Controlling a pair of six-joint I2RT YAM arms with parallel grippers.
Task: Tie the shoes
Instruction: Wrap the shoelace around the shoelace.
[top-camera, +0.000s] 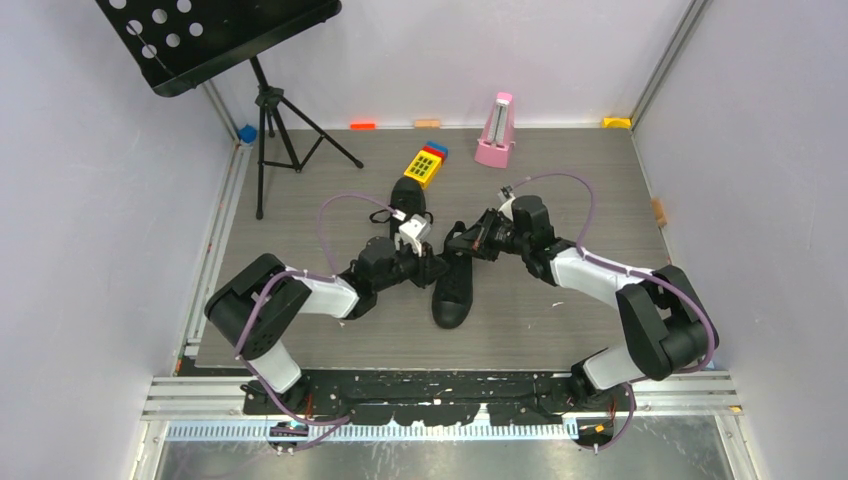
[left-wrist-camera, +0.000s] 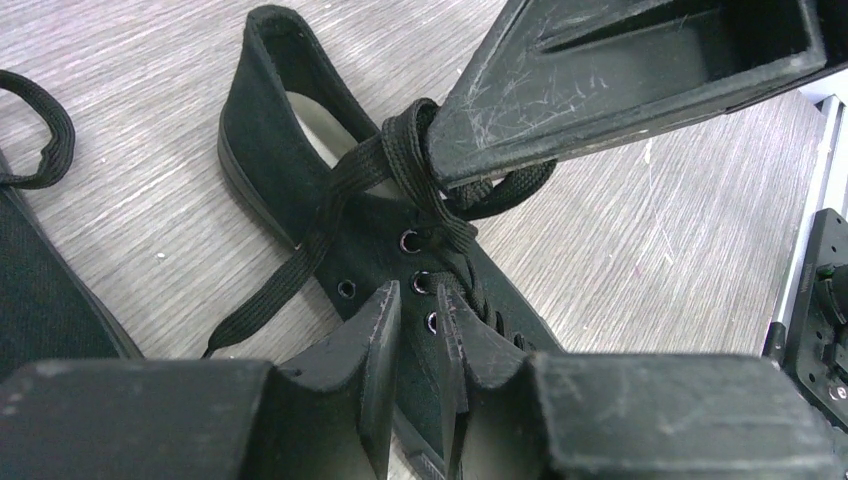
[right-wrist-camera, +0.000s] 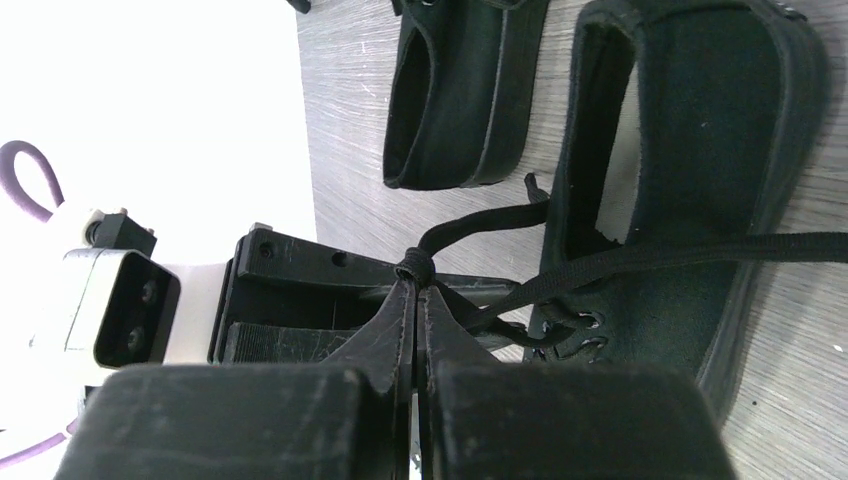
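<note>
The left gripper (left-wrist-camera: 417, 303) hangs with its jaws almost together, leaving only a thin gap; whether lace sits between them cannot be told. Just beyond its tips is the eyelet row of one shoe (left-wrist-camera: 262, 140), and the second shoe (left-wrist-camera: 45, 310) lies to its left. The right gripper (right-wrist-camera: 413, 285) is pinched tight on a bunched lace (right-wrist-camera: 413, 266) opposite.

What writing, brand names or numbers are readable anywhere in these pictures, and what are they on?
No text can be read in any view.
The yellow toy keypad has coloured buttons, but any marks on them are too small to read.
The face of the pink metronome is too small to read.
The shoes show no label or brand.
</note>
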